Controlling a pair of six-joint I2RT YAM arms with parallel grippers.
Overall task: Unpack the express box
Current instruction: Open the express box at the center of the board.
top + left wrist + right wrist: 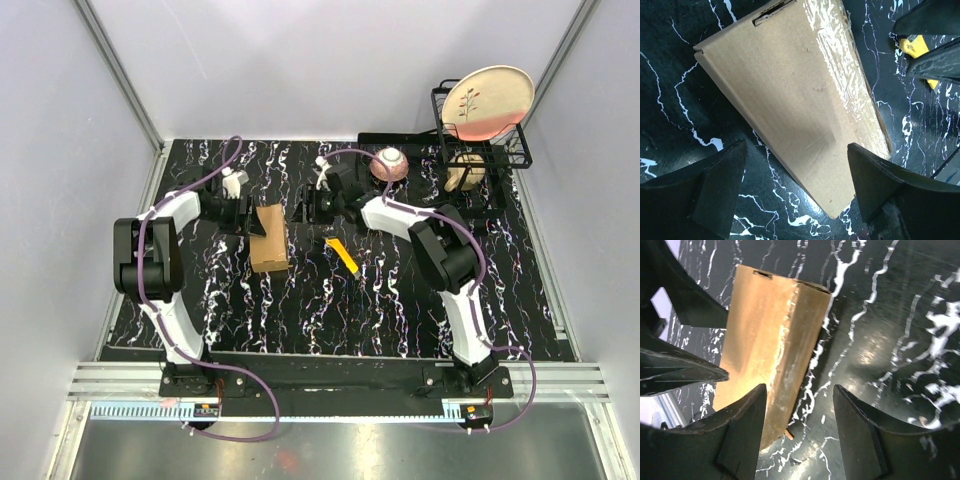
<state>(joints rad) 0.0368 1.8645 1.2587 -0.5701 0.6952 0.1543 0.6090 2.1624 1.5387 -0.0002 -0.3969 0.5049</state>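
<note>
Left pincer (pixel 796 146) spread over the express box (pixel 790 85); right pincer (pixel 800 388) spread just beside it.

You get soft, even overhead light in the top view. It is sharp across the black marble counter (pixel 400 300), and the white walls (pixel 60 150) are washed pale. Ahead of your left claw (pixel 795 150), the clear tape (pixel 840 65) on the express box (pixel 790 100) throws hard white glare on the claw's right side. A soft shadow crosses the cardboard nearest the claw, which is itself dark and blurred. Beyond your right claw (pixel 800 390) the counter shows a broad smeared reflection, and the box glows orange and slightly soft.
</note>
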